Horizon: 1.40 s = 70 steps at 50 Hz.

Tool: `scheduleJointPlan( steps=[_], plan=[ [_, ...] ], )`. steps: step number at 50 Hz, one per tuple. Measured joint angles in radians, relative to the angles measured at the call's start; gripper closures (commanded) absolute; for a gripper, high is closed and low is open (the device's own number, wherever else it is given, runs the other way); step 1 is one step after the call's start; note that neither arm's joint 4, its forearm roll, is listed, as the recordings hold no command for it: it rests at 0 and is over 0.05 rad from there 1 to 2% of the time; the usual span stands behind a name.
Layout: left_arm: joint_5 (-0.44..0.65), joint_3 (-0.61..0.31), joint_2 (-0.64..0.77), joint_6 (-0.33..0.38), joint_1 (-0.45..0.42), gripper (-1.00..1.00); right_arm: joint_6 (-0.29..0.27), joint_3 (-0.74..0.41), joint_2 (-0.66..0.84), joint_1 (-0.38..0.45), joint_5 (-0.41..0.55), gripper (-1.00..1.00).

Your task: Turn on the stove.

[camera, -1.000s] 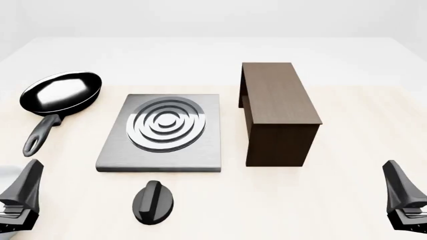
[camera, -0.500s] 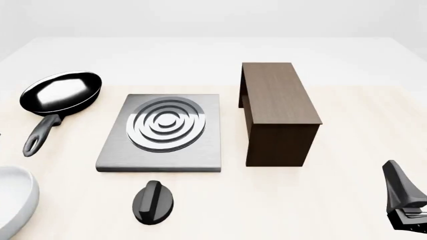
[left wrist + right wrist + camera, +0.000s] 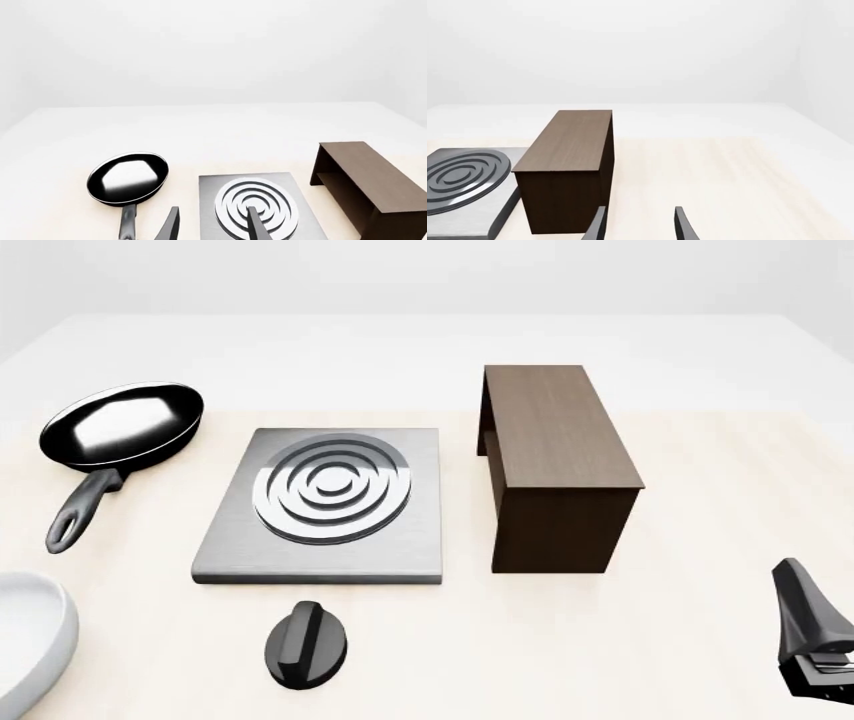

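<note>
You see a brushed-grey stove with concentric silver rings, its ridged black knob, a glossy black pan, a dark brown wood-grain cabinet, a pale cream tabletop, and a black right tool.

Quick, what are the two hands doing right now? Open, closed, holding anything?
Left hand: open, fingers apart, holding nothing.
Right hand: open, fingers apart, holding nothing.
</note>
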Motion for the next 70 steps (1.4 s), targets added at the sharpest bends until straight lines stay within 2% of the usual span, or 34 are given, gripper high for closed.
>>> scheduleJointPlan(
  steps=[13,21,33,46,57,70],
  plan=[
    [0.024,-0.085,0.156,-0.055,-0.066,-1.0,-0.001,0.0,0.0,-0.002,0.0,-1.0],
    [0.053,-0.116,0.233,-0.041,-0.087,-1.0,-0.001,0.0,0.0,-0.003,0.0,-1.0],
    [0.043,-0.104,0.332,-0.017,-0.112,-1.0,-0.001,0.0,-0.001,-0.003,0.0,-1.0],
    [-0.03,-0.03,0.444,-0.047,-0.145,-1.0,-0.002,0.0,0.0,-0.003,0.0,-1.0],
    [-0.146,0.114,0.547,-0.104,-0.173,-1.0,-0.002,-0.032,-0.005,-0.003,0.037,-1.0],
    [-0.199,0.181,0.601,-0.121,-0.173,-1.0,-0.002,-0.044,-0.007,-0.003,0.051,-1.0]
  ],
)
